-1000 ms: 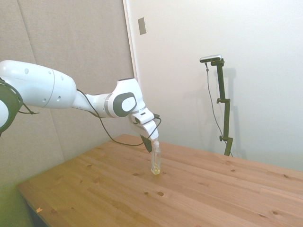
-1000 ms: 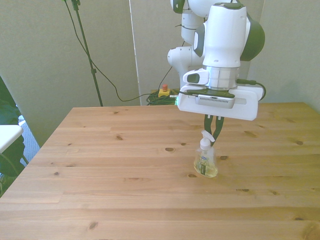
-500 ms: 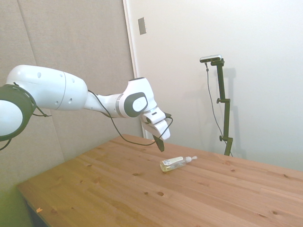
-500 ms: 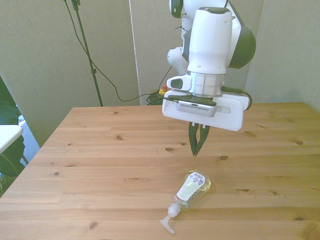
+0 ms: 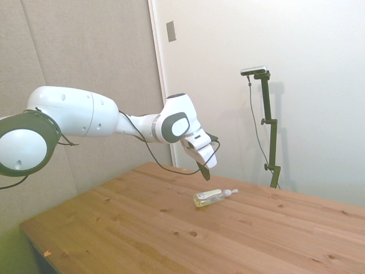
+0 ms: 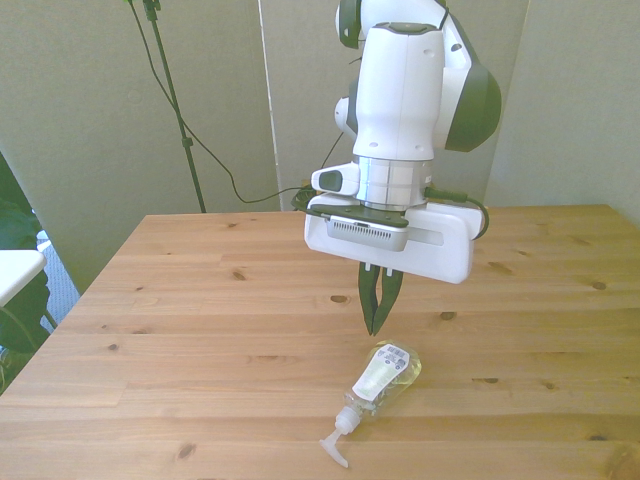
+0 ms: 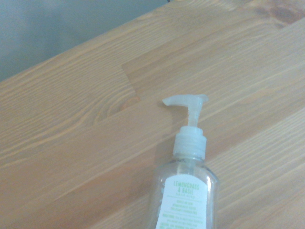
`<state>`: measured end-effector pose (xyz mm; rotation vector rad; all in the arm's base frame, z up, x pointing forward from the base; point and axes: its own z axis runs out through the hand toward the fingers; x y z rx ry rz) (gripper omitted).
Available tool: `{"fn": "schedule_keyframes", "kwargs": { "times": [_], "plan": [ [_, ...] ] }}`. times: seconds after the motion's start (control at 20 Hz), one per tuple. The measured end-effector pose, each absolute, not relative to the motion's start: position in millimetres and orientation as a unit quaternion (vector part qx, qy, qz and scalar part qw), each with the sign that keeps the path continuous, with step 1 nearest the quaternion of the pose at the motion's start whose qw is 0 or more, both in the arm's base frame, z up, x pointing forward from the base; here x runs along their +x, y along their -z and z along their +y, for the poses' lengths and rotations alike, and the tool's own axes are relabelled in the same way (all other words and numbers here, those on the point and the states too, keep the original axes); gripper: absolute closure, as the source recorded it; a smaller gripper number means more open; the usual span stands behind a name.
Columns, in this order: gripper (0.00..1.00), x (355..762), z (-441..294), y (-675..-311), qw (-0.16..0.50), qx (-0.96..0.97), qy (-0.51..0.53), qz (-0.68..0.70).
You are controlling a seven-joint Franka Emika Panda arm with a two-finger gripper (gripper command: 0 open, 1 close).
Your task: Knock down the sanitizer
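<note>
The sanitizer (image 6: 379,384) lies on its side on the wooden table (image 6: 200,300), a clear bottle with a white pump pointing toward the table's near edge in the front view. In the side view the sanitizer (image 5: 212,196) rests flat with its pump to the right. The wrist view shows the sanitizer (image 7: 187,191) close up, label facing up. My gripper (image 6: 377,324) hangs just above and behind the bottle's base, fingers together and holding nothing. Seen from the side, the gripper (image 5: 206,174) is a little above the bottle and apart from it.
A dark cable trails from the arm's wrist. A pile of green cable sits on the floor beyond the table's far edge. A white surface (image 6: 15,270) pokes in at the front view's left.
The sanitizer stood upright one second ago and now lies flat. Since half a second ago it has stayed put, while my gripper has shifted slightly toward the front view's left and lower.
</note>
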<state>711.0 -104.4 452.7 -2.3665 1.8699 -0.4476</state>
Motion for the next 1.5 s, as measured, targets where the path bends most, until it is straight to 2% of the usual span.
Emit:
{"fn": "schedule_keyframes", "kwargs": {
  "times": [0.05, 0.85, 1.5],
  "plan": [
    [0.00, 713.1, -105.6, -451.6, 0.047, -0.775, 0.147, 0.613],
    [0.00, 714.5, -91.5, -450.9, 0.052, -0.782, 0.141, 0.605],
    [0.00, 664.7, -50.4, -448.4, 0.047, -0.810, 0.105, 0.575]
  ]
}}
